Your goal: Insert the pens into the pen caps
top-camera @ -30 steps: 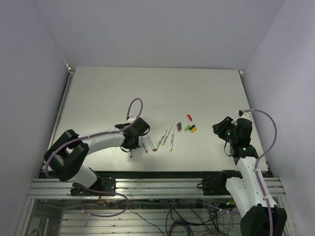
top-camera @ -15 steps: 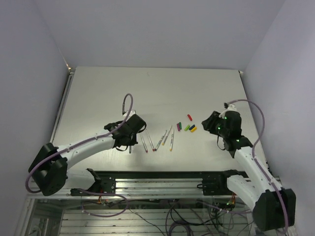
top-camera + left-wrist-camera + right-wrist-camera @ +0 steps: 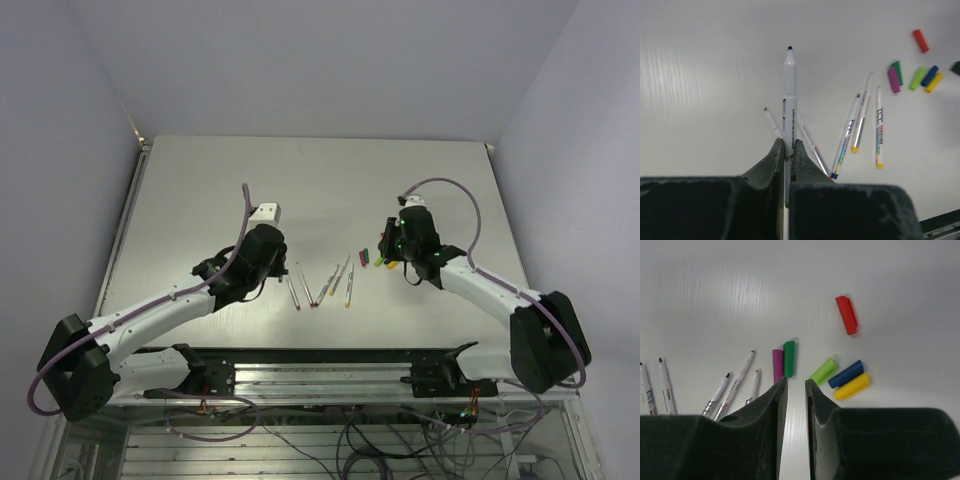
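My left gripper (image 3: 788, 145) is shut on a whitish pen (image 3: 789, 95), which sticks straight out ahead with its dark tip up, above the table. It shows in the top view (image 3: 258, 268) left of the pen row. Several more pens (image 3: 862, 112) lie fanned on the table (image 3: 200, 190) to its right. Several caps lie beyond them: red (image 3: 846, 314), dark green (image 3: 789, 358), magenta (image 3: 777, 365), light green (image 3: 822, 370), dark blue (image 3: 845, 374) and yellow (image 3: 852, 386). My right gripper (image 3: 795, 383) hovers just short of the caps, jaws a narrow gap apart and empty.
The loose pens (image 3: 325, 285) lie between the two grippers near the table's front. The caps (image 3: 372, 258) sit just left of my right gripper (image 3: 388, 252). A metal rail (image 3: 320, 352) runs along the near edge. Walls close in the table at the sides and back.
My left arm has lifted the pen off the table and stretched forward. My right arm has swung left from the right side to just over the caps.
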Available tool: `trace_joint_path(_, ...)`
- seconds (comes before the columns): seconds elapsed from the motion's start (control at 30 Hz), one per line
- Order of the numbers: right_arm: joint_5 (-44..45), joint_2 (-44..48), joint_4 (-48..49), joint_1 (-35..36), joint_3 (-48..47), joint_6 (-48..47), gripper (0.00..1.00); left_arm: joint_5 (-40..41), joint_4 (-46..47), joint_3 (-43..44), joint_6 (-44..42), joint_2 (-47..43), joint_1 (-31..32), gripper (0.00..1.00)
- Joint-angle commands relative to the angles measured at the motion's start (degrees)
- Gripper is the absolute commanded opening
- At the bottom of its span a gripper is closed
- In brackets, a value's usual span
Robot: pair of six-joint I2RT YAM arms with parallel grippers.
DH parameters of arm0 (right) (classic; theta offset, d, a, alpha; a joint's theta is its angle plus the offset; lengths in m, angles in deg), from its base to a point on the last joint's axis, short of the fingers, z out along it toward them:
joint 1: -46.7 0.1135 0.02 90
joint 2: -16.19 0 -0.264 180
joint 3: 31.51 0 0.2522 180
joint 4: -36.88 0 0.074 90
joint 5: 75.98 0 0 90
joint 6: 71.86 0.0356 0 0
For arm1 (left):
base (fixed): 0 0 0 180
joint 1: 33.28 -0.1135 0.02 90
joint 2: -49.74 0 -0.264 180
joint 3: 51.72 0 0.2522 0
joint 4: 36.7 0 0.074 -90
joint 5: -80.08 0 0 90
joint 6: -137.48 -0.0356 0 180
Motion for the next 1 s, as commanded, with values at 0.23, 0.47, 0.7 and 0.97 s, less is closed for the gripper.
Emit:
trace_joint_path(0.23,8.6,-9.9,1.4,7.4,-6.2,-1.0,0.23,-8.3,17.6,-4.3,-8.6,0.3,0.2,0.07)
trace_joint_path(0.47,9.8,-14.0,1.9,7.8,-7.3,-0.5,0.23,-9.8,20.8,-5.9,-10.2,-0.4,0.2,0.07)
trace_joint_path(0.7,10.0,-17.1,2.2,8.0,-9.0,-0.5,0.24,-12.8,23.7,-7.8,-11.2,-0.9,0.2,0.07)
trace_joint_path(0.97,10.0,-20.3,1.9,8.0,-11.1,-0.5,0.24,-14.7,24.7,-8.4,-11.1,0.1,0.2,0.07)
